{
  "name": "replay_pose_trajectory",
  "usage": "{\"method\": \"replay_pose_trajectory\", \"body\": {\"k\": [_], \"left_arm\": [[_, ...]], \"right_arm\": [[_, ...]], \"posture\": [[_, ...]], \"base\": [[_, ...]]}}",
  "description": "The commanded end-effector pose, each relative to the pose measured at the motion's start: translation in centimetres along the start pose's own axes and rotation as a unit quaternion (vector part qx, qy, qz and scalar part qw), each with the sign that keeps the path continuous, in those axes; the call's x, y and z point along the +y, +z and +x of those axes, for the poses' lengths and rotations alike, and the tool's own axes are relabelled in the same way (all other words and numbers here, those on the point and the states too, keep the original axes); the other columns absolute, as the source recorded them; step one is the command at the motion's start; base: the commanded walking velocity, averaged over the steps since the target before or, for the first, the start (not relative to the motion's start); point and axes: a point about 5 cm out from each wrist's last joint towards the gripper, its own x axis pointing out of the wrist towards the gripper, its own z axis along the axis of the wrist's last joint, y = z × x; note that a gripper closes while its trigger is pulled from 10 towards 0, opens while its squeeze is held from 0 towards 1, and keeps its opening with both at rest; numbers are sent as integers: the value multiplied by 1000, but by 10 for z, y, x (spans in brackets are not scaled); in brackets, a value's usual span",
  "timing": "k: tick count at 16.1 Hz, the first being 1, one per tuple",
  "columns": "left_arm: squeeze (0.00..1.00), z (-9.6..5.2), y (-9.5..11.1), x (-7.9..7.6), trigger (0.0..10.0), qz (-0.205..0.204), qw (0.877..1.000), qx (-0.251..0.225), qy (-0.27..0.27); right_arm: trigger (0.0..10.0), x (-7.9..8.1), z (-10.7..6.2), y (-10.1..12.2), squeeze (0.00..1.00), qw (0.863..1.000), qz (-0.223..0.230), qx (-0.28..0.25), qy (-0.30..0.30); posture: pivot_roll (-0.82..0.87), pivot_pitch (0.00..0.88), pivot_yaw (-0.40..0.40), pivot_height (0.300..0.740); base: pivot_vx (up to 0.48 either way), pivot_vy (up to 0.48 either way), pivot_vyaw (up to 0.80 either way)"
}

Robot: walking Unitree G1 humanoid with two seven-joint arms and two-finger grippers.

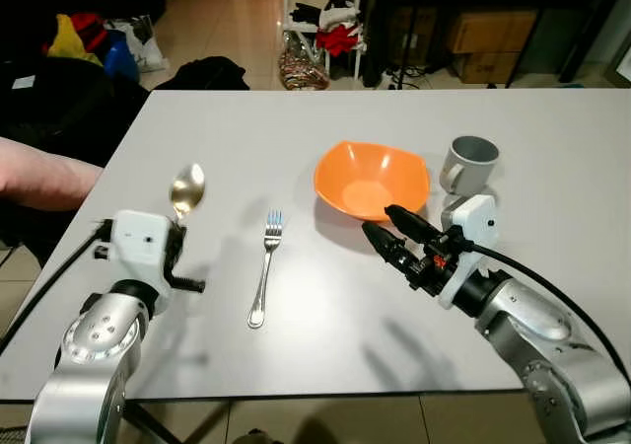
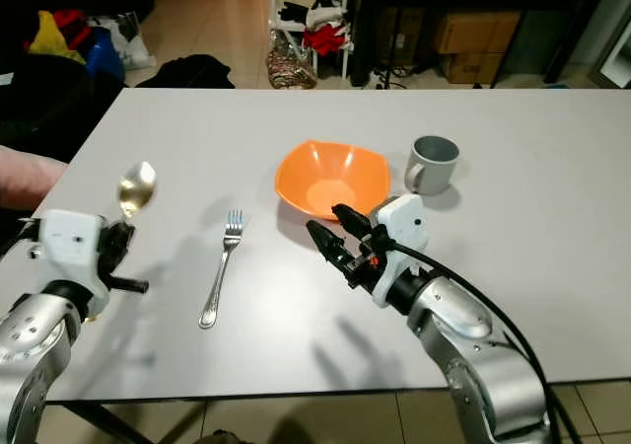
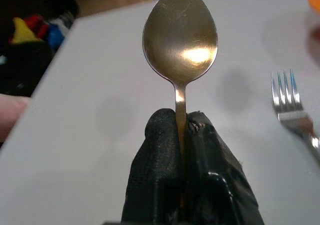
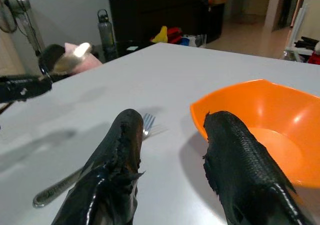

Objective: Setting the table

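Left pincer (image 3: 182,135) w/ spoon (image 3: 180,35) over grey table (image 1: 296,128).

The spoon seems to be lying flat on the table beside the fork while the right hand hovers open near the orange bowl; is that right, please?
Not quite. The spoon is not on the table: the left hand is shut on its handle and holds it up, as the left wrist view shows. The fork does lie on the table, and the right hand hovers open by the orange bowl.

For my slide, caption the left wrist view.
Left gripper pinches a spoon upright above the table.
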Motion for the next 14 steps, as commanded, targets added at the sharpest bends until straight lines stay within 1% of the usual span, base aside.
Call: {"method": "replay_pose_trajectory", "body": {"k": [1,2,3,4,5,6,8,9,10,11,14], "left_arm": [[0,6,0,-1,10000,9,1000,5,-16],[0,18,0,2,10000,1,999,8,-44],[0,22,1,4,10000,4,999,12,-49],[0,31,3,6,10000,-7,998,18,-58],[0,39,2,3,10000,-24,997,32,-73],[0,43,1,0,10000,-34,995,42,-82],[0,51,-8,-8,10000,-31,993,60,-94],[0,54,-11,-11,10000,-36,992,69,-97],[0,60,-17,-14,10000,-45,990,88,-97],[0,63,-21,-14,10000,-51,989,104,-93],[0,68,-25,-15,10000,-57,987,122,-90]], "right_arm": [[10000,-1,1,6,0,1000,-7,-5,15],[10000,-3,1,7,0,999,-23,9,34],[10000,-4,0,7,0,999,-27,13,39],[10000,-5,-1,7,0,998,-34,21,50],[10000,-5,-4,6,0,997,-38,32,58],[10000,-5,-5,5,0,997,-38,38,62],[10000,-3,-9,2,0,995,-33,49,76],[10000,-2,-10,1,0,995,-32,55,82],[10000,-1,-14,-2,0,992,-33,74,102],[10000,1,-17,-5,0,989,-32,89,114],[10000,-1,-22,-7,0,985,-39,112,125]], "posture": [[-69,12,33,740],[-69,9,35,740],[-70,10,40,740],[-71,10,42,740],[-70,12,47,740],[-72,14,50,740],[-75,15,58,740],[-76,16,60,740],[-80,20,67,740],[-80,21,67,740],[-79,25,69,740]], "base": [[0,0,0],[0,0,0],[0,0,0],[0,0,0],[0,0,0],[0,0,0],[0,0,0],[0,0,0],[0,0,0],[0,0,0],[0,0,0]]}}
